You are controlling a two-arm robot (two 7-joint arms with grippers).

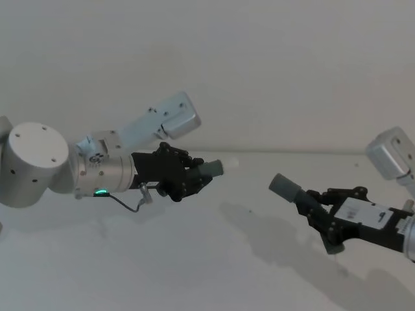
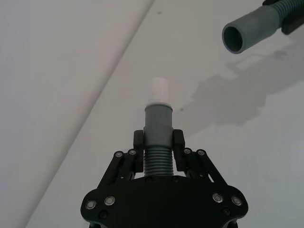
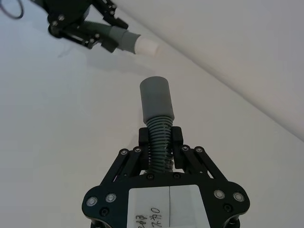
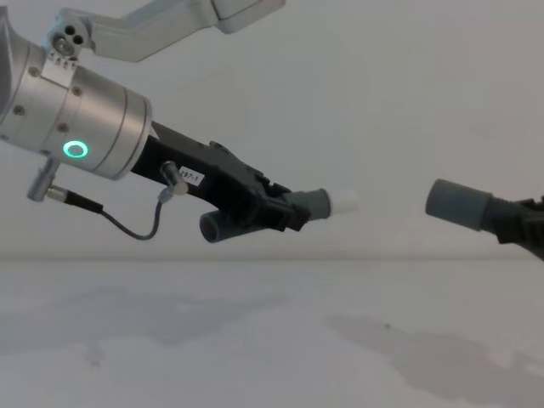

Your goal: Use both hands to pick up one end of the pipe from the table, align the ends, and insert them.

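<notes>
Above the white table (image 1: 194, 272), two pipe pieces are facing each other across an open gap: the left piece (image 1: 209, 170) is pointing its white tip (image 1: 229, 165) at the hollow collar (image 2: 244, 32) of the right piece (image 1: 288, 190), seemingly so the tip can slide in. The left gripper (image 1: 193, 176) is clamping its piece on the ribbed part behind the collar, and the right gripper (image 1: 310, 202) is doing likewise, leaving both ends free. The right piece's rear end is sticking out below its gripper, and the chest view is cutting that gripper off at the edge.
</notes>
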